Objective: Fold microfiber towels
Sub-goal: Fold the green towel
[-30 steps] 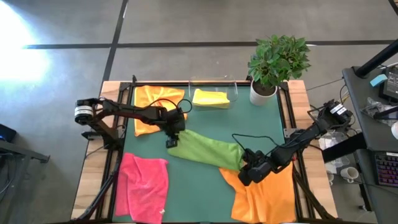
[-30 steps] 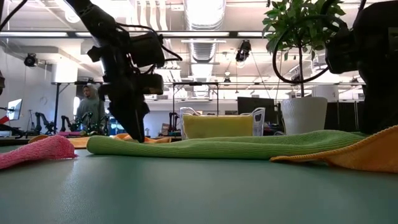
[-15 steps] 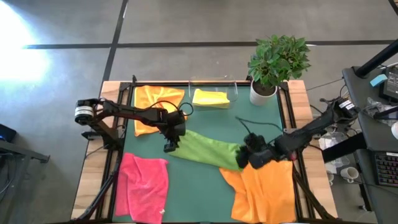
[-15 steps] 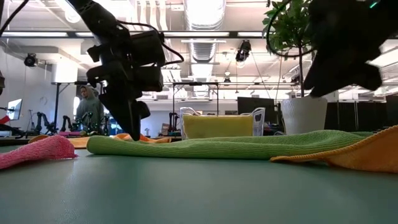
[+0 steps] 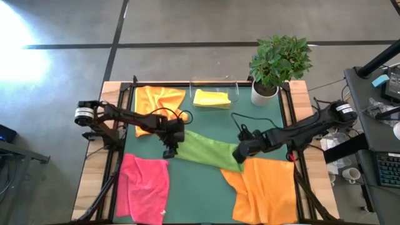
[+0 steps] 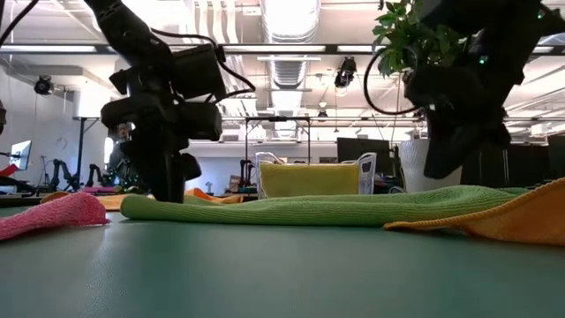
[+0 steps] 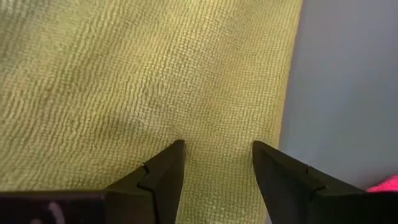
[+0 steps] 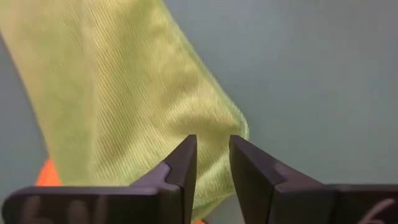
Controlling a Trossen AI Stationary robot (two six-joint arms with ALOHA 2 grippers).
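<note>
The lime green towel lies stretched slantwise across the middle of the green mat. Its right end rests on the near orange towel. My left gripper is open and points steeply down at the towel's left end, close to the edge. My right gripper hangs a little above the towel's right end. Its fingers stand slightly apart with nothing between them. The pink towel, a second orange towel and the folded yellow towel lie around them. My left gripper has its open fingertips right at the green towel's left end, near its edge, coming from above. Whether they touch the cloth I cannot tell. The towel lies flat on the mat there.
A potted plant stands at the far right corner. The yellow towel sits in a clear tray at the far edge. Dark rails frame the mat on the left and right. Bare mat shows between the pink and the near orange towels.
My right gripper has moved from above the near orange towel toward the far edge and to the left, and now hangs over the green towel's right end. My left gripper has gone toward the near edge and a little lower at the towel's left end. The towels have not moved.
</note>
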